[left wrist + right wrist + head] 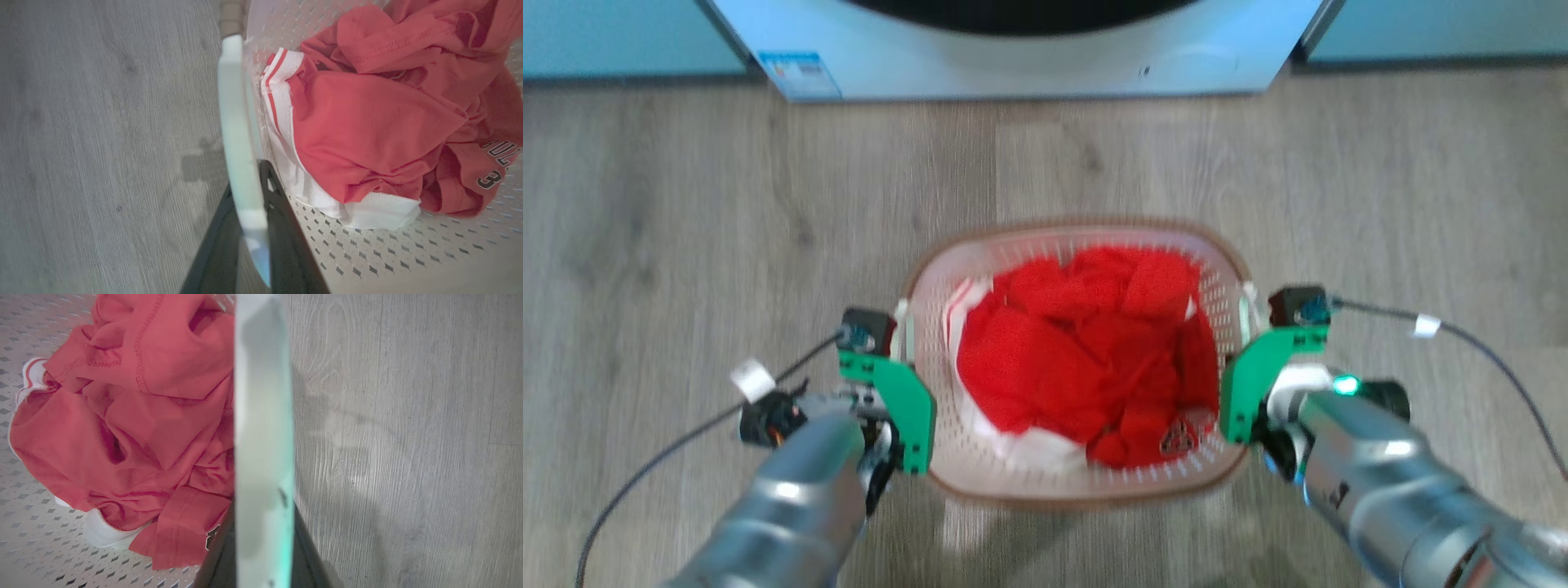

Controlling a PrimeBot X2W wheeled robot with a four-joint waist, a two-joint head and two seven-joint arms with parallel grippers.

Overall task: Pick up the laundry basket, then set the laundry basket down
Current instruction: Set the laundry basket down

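The laundry basket, white and perforated with a brown rim, sits in the middle of the head view with red and white clothes heaped inside. My left gripper is at its left side handle. In the left wrist view the white handle runs between the two dark fingers, which are shut on it. My right gripper is at the opposite handle. The right wrist view shows that pale handle clamped between its dark fingers. Whether the basket's base touches the floor is hidden.
A white washing machine stands on the wooden floor straight ahead, beyond the basket. Dark cables trail from both wrists outward over the floor. Bare floor lies between basket and machine and to either side.
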